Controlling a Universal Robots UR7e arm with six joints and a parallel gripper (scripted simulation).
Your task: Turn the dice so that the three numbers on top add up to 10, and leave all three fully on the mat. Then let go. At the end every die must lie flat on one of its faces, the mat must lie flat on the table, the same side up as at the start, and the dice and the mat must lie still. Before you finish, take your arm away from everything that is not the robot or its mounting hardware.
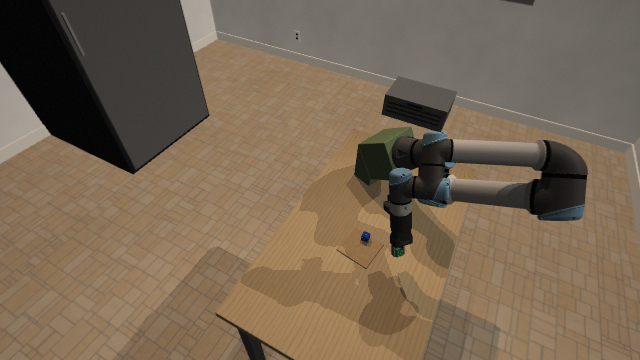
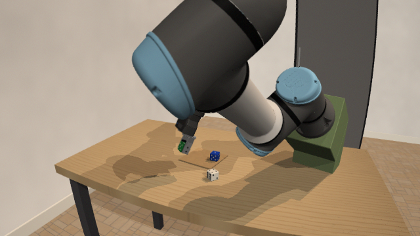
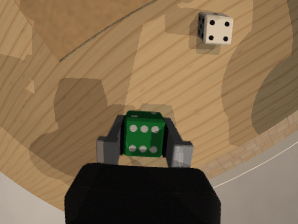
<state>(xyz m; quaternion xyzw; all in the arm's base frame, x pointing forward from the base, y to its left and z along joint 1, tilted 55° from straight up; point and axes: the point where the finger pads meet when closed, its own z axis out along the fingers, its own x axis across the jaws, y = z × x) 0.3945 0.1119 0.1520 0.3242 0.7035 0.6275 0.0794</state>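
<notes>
Above the bench, off the mat, my pincer has the green die gripped between its fingers, which stand partway apart, one against each side of it. Only the blue die is on the mat, near one corner and, as far as I can judge, flat on a face. The white die sits flat on the bench, beside the mat but apart from it.

So I judge the work well short of done: one die of three is where it belongs. The green one must be lowered onto the mat and released, and the white one must be brought over. The upper faces are too small for me to add up with certainty, so I cannot tell whether blue or white needs turning.

As for pointing, a die is a cube and has no long axis. The green one shows its six toward my wrist camera, the two rows of three pips running from finger to finger. In the exterior view my pincer leans, and the green die leans with it, so I expect to straighten it before it meets the mat.
</notes>
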